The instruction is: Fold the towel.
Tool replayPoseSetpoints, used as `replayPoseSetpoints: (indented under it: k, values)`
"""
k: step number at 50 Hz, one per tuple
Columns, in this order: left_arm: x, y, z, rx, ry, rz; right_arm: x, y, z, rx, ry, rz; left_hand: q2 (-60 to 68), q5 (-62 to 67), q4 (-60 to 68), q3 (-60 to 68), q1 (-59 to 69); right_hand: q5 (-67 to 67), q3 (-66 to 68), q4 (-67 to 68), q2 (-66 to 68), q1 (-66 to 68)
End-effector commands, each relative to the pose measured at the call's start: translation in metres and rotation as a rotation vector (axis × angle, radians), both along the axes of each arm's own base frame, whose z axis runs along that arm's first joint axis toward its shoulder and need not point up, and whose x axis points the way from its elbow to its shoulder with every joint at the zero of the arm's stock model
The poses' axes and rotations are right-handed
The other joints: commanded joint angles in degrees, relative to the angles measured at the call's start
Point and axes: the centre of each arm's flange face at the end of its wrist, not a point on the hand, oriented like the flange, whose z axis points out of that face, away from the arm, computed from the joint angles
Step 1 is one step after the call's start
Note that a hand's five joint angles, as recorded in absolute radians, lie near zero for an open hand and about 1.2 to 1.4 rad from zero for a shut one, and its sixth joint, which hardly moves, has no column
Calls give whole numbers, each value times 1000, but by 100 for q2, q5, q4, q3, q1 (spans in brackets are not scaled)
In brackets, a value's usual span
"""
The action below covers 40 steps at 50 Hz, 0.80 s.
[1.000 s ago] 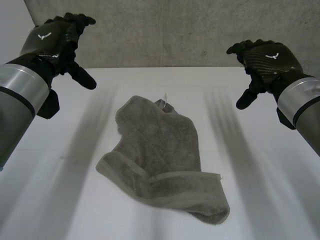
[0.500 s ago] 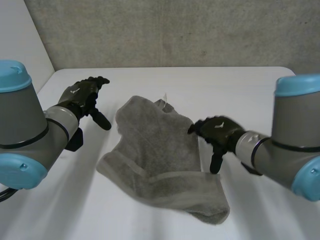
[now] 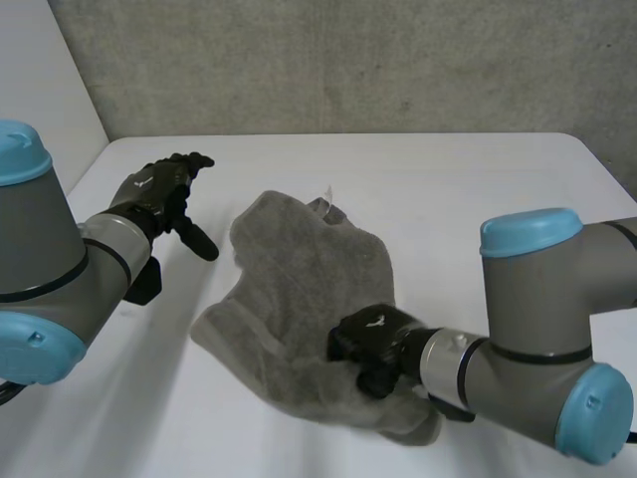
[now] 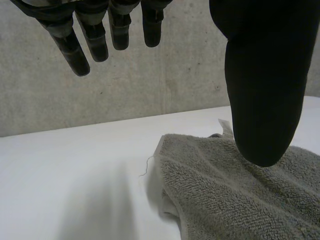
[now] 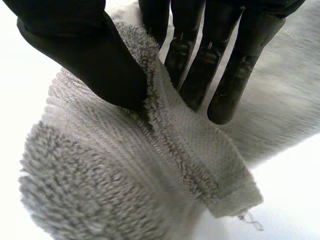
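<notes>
Nearest the camera in the head view, the right hand lies low on the near edge of the towel, its grey forearm with light-blue caps coming in from the right. In the right wrist view, the thumb presses on one side of a raised, hemmed fold of the cloth and the fingers on the other, so the hand is pinching the towel's edge; a loose thread hangs from the hem's corner near the fingertips. The towel is grey terry, crumpled and uneven, and lies about the middle of the white table, with its near part bunched round the right hand and its far part spread flatter. Further back and to the left, the left hand hovers above the bare table just beside the towel's far left edge, apart from it. Its wrist view shows the fingers straight and spread from the thumb, holding nothing. A small white tag sticks up at the towel's far corner. Behind the table stands a grey concrete wall.
</notes>
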Motion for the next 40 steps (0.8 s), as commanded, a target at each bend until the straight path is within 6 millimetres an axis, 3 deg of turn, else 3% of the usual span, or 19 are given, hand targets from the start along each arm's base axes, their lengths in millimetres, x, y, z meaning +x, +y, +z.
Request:
replayPoseSetpoints:
  k: [1, 3, 7, 15, 16, 17, 18, 19, 22, 24, 25, 27, 30, 32, 36, 40]
  values:
    - [1, -1, 7, -20, 8, 4, 14, 51, 3, 78, -45, 175, 70, -60, 71, 66, 105, 1158, 1118, 1114, 1115, 112]
    - [3, -3, 8, -24, 8, 11, 23, 70, 5, 133, -90, 235, 70, -60, 71, 66, 105, 1158, 1118, 1114, 1115, 112]
    - [12, -9, 13, -38, 13, 39, 31, 78, 7, 179, -143, 253, 70, -60, 71, 66, 105, 1158, 1118, 1114, 1115, 112]
    - [15, -11, 17, -49, 15, 49, 51, 58, 19, 142, -306, 179, 154, 24, 155, 150, 189, 1158, 1118, 1114, 1115, 112]
    - [15, -11, 17, -49, 15, 49, 53, 54, 22, 132, -318, 164, 154, 24, 156, 150, 189, -1201, -1241, -1245, -1243, -2246]
    - [15, -11, 17, -44, 14, 48, 53, 54, 22, 132, -318, 164, 170, 41, 172, 167, 206, -1225, -1264, -1268, -1267, -2270]
    - [15, -10, 16, -37, 11, 48, 54, 51, 25, 124, -322, 161, 187, 58, 189, 184, 223, -3839, -3879, -3883, -3882, -4885]
    - [15, -10, 16, -37, 11, 48, 54, 50, 26, 124, -319, 155, 187, 58, 189, 184, 223, -5314, -5354, -5358, -5357, -6360]
    - [16, -7, 12, -13, 2, 48, 52, 48, 29, 126, -313, 141, 187, 58, 189, 184, 223, -5565, -5604, -5608, -5607, -6610]
    - [17, -4, 8, 25, -11, 48, 43, 28, 38, 112, -306, 79, 237, 108, 239, 234, 273, -5800, -5839, -5843, -5842, -6845]
    - [17, -4, 8, 25, -11, 48, 43, 28, 38, 112, -306, 79, 238, 109, 240, 234, 274, -5800, -5840, -5844, -5842, -6845]
    - [18, -2, 5, 47, -19, 48, 32, -1, 52, 64, -309, 13, 255, 125, 256, 251, 290, -5767, -5806, -5810, -5809, -6812]
    - [19, 2, -1, 93, -34, 47, 28, -13, 58, 37, -306, -5, 255, 125, 256, 251, 290, -5750, -5789, -5793, -5792, -6795]
    - [20, 6, -10, 138, -50, 45, 24, -34, 66, -22, -288, -20, 238, 109, 240, 234, 274, -5750, -5789, -5793, -5792, -6795]
    - [18, 10, -18, 163, -57, 35, 22, -53, 64, -68, -255, -37, 238, 109, 240, 234, 274, -5750, -5789, -5793, -5792, -6795]
    - [8, -1, -27, 155, -45, 26, 13, -80, 57, -164, -181, -114, 305, 175, 306, 301, 340, -5733, -5772, -5777, -5775, -6778]
